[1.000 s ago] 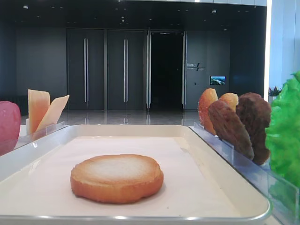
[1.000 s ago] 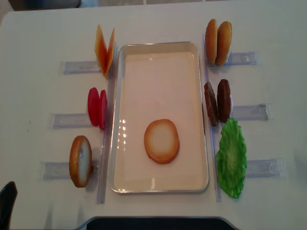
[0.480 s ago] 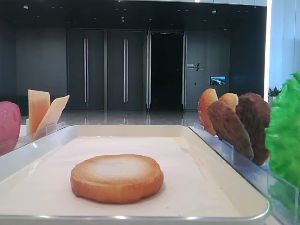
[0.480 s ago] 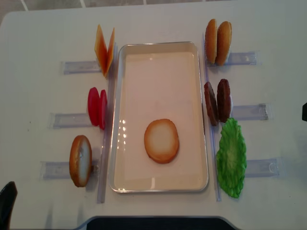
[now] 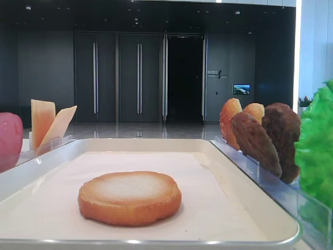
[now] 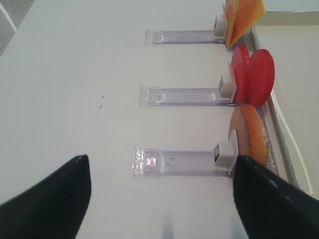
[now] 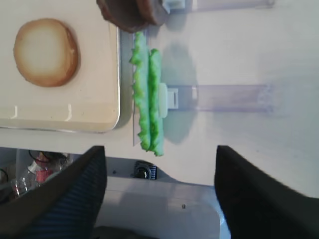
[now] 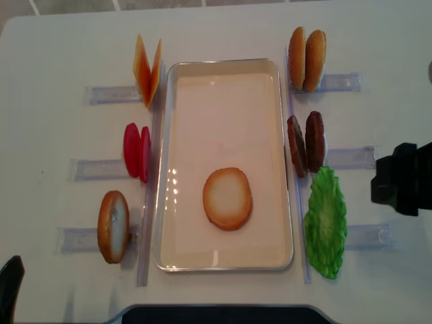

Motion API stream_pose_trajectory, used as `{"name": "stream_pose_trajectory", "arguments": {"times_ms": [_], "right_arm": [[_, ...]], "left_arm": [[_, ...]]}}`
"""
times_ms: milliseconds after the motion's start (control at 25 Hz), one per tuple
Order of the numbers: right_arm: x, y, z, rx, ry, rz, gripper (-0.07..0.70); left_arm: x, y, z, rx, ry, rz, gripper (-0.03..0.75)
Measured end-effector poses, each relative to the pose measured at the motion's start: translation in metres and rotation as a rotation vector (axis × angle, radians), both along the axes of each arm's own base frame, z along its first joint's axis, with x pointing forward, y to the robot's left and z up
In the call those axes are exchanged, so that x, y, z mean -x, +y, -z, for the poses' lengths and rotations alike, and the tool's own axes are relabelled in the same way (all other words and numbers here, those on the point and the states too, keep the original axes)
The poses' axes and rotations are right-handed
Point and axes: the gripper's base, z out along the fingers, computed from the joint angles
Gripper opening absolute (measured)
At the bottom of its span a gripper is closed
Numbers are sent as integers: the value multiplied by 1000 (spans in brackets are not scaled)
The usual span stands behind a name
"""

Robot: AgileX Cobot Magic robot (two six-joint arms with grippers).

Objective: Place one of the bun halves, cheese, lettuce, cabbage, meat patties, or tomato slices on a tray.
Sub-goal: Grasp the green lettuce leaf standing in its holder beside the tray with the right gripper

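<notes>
1. Left gripper (image 6: 159,199): only its two dark fingers show at the bottom corners of the left wrist view, spread wide with nothing between them, over bare table (image 8: 47,40) well left of the holders. In the overhead view just a dark tip shows at the lower left corner.
2. Upright bun half (image 8: 113,227): on edge in the nearest left holder (image 6: 179,163), just outside the tray's left rim.
3. Tomato slices (image 8: 137,152): two red discs on edge, middle left holder.
4. Cheese (image 8: 148,69): two orange slices leaning apart in a V, far left holder.
5. Tray (image 8: 223,264): one flat bun half (image 8: 227,198) lies pale face up on its floor, toward the near end (the rest of the floor is bare).
6. Orange-golden discs (image 8: 307,59): a pair on edge, far right holder.
7. Meat patties (image 8: 306,143): two dark discs on edge, middle right holder, just beside the tray's right rim.
8. Lettuce (image 8: 325,223): ruffled leaves on edge in the near right holder; the top touches the patties.
9. Right gripper (image 7: 159,194): fingers parted wide and empty. In the overhead view its dark body (image 8: 403,178) sits right of the lettuce, well apart from it.
10. Risk, as judged: if the lettuce is the target, the jaws must straddle thin, floppy leaves; coming in off-centre could bump the clear holder, knock the adjacent patties over, or pinch only one leaf edge, which may slip out over the tray.
</notes>
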Motion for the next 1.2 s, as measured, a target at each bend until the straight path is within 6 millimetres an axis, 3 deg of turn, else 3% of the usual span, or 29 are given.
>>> {"name": "stream_pose_trajectory", "arguments": {"times_ms": [240,440,760,1200], "right_arm": [[1,36,20,91,89,-53,473],[-14,52,37,140,111,-56,473],[-32,65,53,170,57,-68,473],[-43,70,67,216,69,-83,465]], "left_arm": [[0,0,0,0,0,0,692],[0,0,0,0,0,0,692],[0,0,0,0,0,0,692],[0,0,0,0,0,0,692]]}}
